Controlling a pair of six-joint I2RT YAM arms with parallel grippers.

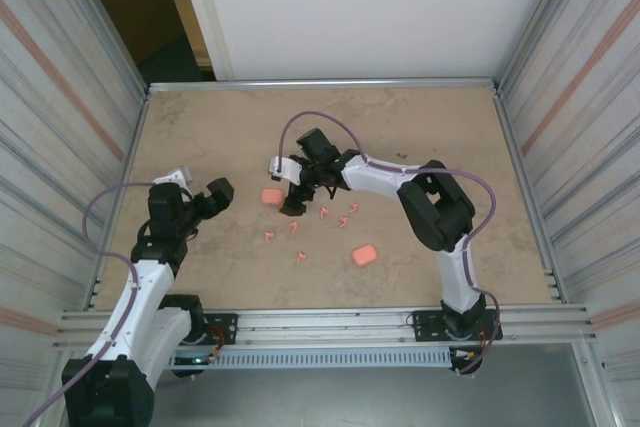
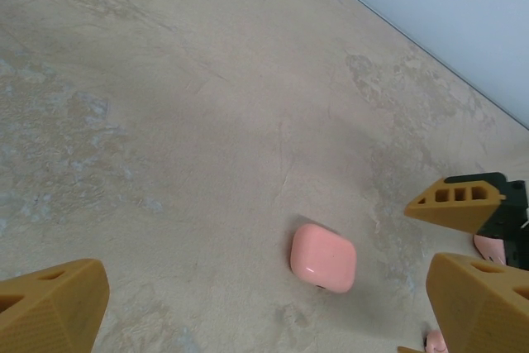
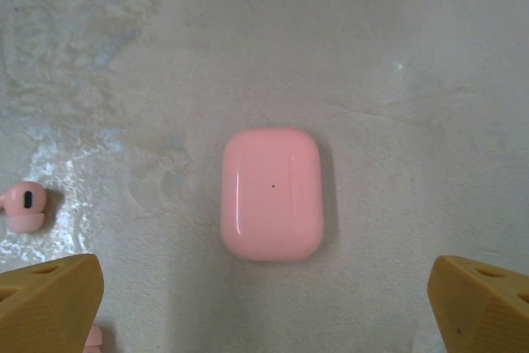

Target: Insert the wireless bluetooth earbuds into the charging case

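Right hand [image 3: 264, 299] spread wide, empty, facing pink case [image 3: 271, 194], not touching; left hand [image 2: 264, 307] spread wide, empty.

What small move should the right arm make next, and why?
Probably lower the right gripper straight down over the pink case. The case lies flat and closed on the table, centred between the open fingers, and nothing is held yet; it likely must be gripped and opened before any earbud goes in.

The case [image 3: 271, 194] is plain shiny pink. The earbud [image 3: 25, 207] is pink too (with one black dot). The table [image 3: 397, 55] is sandy with pale blotches.
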